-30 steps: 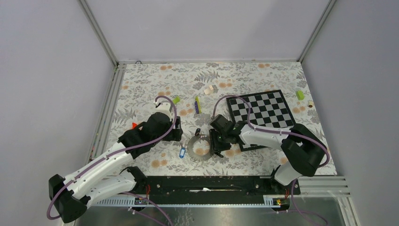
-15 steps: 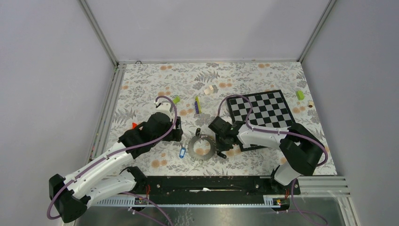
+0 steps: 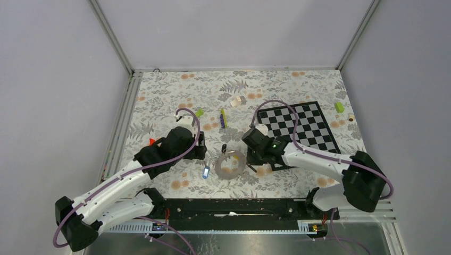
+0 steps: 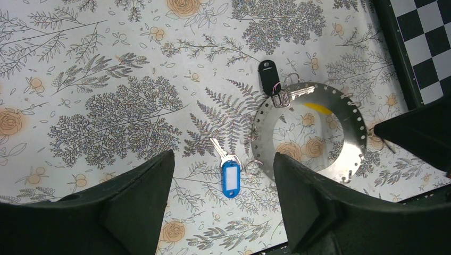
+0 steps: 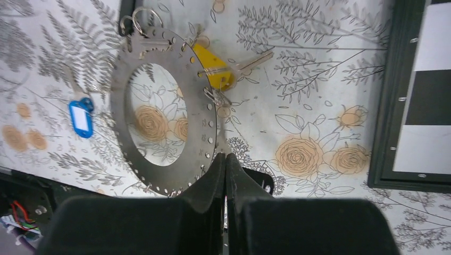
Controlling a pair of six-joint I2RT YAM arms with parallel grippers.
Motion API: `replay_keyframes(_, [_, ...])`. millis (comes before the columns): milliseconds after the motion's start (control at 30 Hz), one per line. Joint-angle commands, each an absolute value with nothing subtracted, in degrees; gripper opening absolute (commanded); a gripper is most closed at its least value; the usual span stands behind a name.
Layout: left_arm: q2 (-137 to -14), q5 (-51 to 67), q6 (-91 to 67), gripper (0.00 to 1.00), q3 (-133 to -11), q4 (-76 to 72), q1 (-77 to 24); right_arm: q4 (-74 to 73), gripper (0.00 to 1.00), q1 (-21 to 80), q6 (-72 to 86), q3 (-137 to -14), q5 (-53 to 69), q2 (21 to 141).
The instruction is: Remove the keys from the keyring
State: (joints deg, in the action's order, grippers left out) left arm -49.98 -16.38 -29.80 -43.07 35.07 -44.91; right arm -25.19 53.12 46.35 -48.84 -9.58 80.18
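Observation:
The keyring (image 3: 220, 166) is a thin silver hoop on the floral table between the two arms. My right gripper (image 3: 248, 163) is shut on a key at its right rim (image 5: 197, 106), its fingertips meeting at the hoop's edge (image 5: 225, 155). A black-headed key (image 4: 268, 75) hangs at the hoop's far edge. A yellow-headed key (image 5: 215, 69) lies partly under the hoop. A blue-headed key (image 4: 230, 178) lies on the cloth just left of the hoop (image 4: 353, 138). My left gripper (image 4: 223, 159) is open above the blue key (image 3: 206, 171), with nothing between its fingers.
A black-and-white chessboard (image 3: 298, 125) lies right of the hoop, close to the right arm. Lime-green blocks (image 3: 199, 112) (image 3: 339, 107), a thin yellow-green stick (image 3: 224, 118) and a small pale object (image 3: 237, 100) sit farther back. A red piece (image 3: 152, 141) lies left of the left arm.
My right gripper has shut on a key at the hoop's right rim and its arm has swung right. The hoop shifted slightly to the right with it. The left arm has not moved.

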Motion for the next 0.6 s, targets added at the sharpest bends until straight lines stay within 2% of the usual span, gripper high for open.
replay_keyframes(0, [-49.4, -17.4, -29.3, 0.74, -44.8, 34.0, -44.7, -28.3, 0.0, 53.5, 45.4, -49.3, -15.2, 73.4])
replay_keyframes(267, [-48.8, -17.5, -29.4, 0.75, -44.7, 34.0, -44.7, -36.3, 0.0, 53.5, 39.5, -53.5, -21.3, 64.9])
replay_keyframes(567, [-48.5, -17.7, -29.3, 0.75, -44.7, 34.0, -44.7, -42.0, 0.0, 53.5, 31.6, -60.5, -24.0, 60.6])
